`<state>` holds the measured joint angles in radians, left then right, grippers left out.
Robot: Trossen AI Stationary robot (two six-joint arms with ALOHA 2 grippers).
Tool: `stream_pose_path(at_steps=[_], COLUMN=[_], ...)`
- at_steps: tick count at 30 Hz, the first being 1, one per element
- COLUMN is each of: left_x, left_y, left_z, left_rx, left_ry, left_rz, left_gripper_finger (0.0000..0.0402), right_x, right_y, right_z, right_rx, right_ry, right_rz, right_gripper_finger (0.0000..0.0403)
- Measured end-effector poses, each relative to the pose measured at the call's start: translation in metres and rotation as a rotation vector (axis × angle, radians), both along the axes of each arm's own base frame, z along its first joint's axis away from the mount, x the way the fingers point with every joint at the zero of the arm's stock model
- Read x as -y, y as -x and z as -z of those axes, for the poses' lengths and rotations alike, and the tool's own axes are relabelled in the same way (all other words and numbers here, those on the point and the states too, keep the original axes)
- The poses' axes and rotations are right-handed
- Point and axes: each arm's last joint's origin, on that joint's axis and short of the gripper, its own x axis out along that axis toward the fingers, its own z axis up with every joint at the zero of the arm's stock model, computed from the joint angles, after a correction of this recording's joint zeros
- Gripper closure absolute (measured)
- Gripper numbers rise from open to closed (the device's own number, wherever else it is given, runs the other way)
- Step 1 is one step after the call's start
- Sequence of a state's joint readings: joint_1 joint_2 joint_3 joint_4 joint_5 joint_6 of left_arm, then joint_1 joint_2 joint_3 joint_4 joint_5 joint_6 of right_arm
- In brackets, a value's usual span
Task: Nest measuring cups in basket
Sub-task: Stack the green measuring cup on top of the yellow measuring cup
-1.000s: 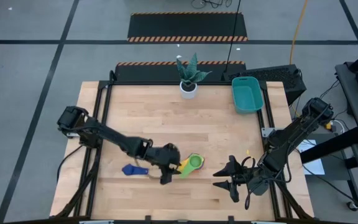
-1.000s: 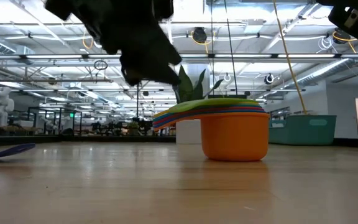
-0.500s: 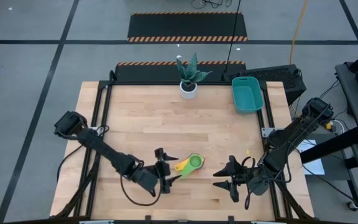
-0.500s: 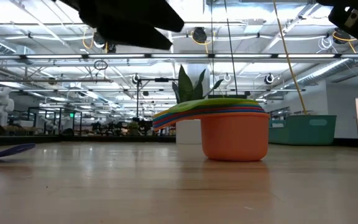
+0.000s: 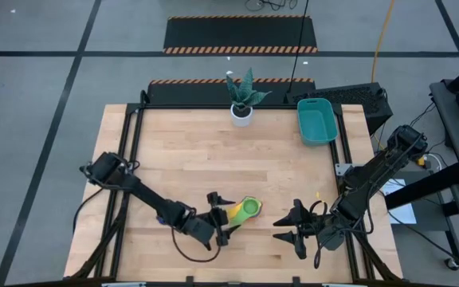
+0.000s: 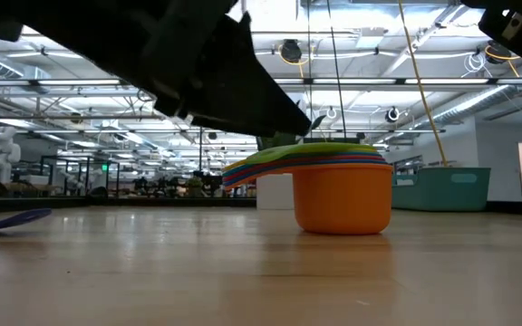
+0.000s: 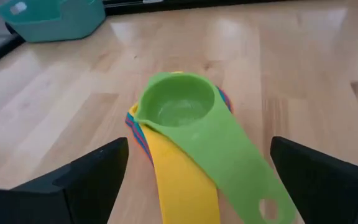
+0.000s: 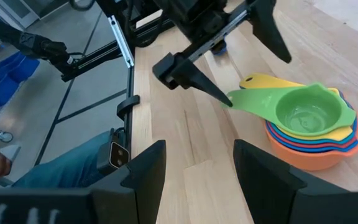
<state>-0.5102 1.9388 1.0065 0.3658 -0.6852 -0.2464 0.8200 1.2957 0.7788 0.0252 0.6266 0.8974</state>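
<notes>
Nearest me on the worktop (image 5: 277, 171), my right end effector (image 5: 292, 226) sits near the front edge at the right, fingers spread and grasping nothing, aimed leftward toward the cups. A little farther in and left of it, my left end effector (image 5: 223, 217) hangs low at the handle side of the stack of measuring cups (image 5: 244, 210), its two fingers (image 7: 95, 171) wide apart on either side of the handles and not closed on anything that I can see. The stack stands near the front of the worktop, about midway across: an orange cup (image 6: 343, 199) at the bottom resting flat on the wood, blue ones nested inside it, then a yellow cup (image 7: 180, 180), and a green cup (image 7: 178, 111) on top, with the green and yellow handles fanned out toward the left end effector. Off to the left in the low view, a dark blue cup handle (image 6: 7, 220) lies flat on the wood, apart from the stack. Far back at the right corner, the teal basket (image 5: 317, 121) sits with no cup visible in it, well apart from the stack. At the far edge, near the middle, stands a white pot with a plant (image 5: 242, 97)
</notes>
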Motion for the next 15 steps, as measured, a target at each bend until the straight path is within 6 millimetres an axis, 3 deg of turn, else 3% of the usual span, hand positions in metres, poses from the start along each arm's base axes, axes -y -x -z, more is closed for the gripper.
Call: stream_pose_path(at_steps=[15], left_x=[-0.011], left_y=[-0.004], left_z=[0.011], left_rx=[-0.057], left_ry=[0.089], left_rz=[-0.025], left_gripper_finger=[0.0004], right_x=[0.0], right_y=[0.0], right_z=[0.0], right_rx=[0.0], right_ry=[-0.002], right_rz=[0.001], right_gripper_finger=[0.022])
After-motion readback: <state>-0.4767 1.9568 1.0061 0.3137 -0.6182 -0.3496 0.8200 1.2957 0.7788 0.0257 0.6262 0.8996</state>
